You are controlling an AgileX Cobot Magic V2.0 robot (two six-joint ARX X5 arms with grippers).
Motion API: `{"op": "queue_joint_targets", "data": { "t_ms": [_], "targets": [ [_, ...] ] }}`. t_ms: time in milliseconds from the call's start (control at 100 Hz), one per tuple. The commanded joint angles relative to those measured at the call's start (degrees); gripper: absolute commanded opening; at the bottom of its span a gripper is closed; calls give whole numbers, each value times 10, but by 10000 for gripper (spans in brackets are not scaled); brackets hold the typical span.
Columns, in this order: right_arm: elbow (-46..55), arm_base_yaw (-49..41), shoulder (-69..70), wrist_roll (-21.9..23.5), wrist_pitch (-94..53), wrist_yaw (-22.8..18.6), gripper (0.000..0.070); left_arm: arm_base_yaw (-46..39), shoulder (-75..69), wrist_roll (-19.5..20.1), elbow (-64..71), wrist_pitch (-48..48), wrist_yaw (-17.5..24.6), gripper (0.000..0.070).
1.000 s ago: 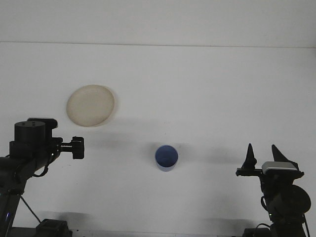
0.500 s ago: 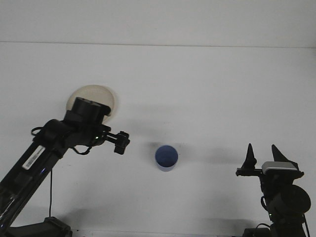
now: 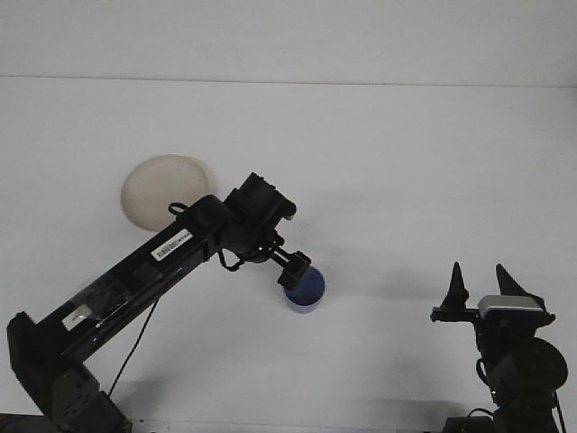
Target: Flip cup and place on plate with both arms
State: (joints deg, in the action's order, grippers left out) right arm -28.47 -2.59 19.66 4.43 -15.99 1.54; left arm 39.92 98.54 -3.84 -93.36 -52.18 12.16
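Note:
A small blue cup (image 3: pixel 306 290) stands on the white table just below the centre, showing its round blue top face. A beige plate (image 3: pixel 160 188) lies at the back left, its lower right edge partly covered by my left arm. That arm stretches diagonally from the lower left, and its gripper (image 3: pixel 293 267) sits at the cup's upper left rim, overlapping it in this view. My right gripper (image 3: pixel 480 285) stands open at the lower right, pointing up, well away from the cup, with nothing between its fingers.
The white table (image 3: pixel 406 162) runs back to a pale wall. My left arm's base (image 3: pixel 63 379) fills the lower left corner, with a cable hanging under the arm.
My left arm has swung out from the lower left, passing the plate, and its gripper has reached the cup's rim. Cup, plate and right arm have not moved.

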Motion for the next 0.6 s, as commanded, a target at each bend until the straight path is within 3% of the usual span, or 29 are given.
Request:
{"op": "queue_joint_targets", "data": {
  "t_ms": [0,470,530,590],
  "targets": [
    [-7,-1,2,0,5,0,485,8,24,11,-13,2,-5,625],
    [-7,-1,2,0,5,0,485,14,127,19,-13,-3,-5,620],
    [-7,-1,2,0,5,0,485,14,132,20,-13,-2,-5,563],
    [-7,-1,2,0,5,0,485,15,133,23,-13,0,-5,409]
  ]
}}
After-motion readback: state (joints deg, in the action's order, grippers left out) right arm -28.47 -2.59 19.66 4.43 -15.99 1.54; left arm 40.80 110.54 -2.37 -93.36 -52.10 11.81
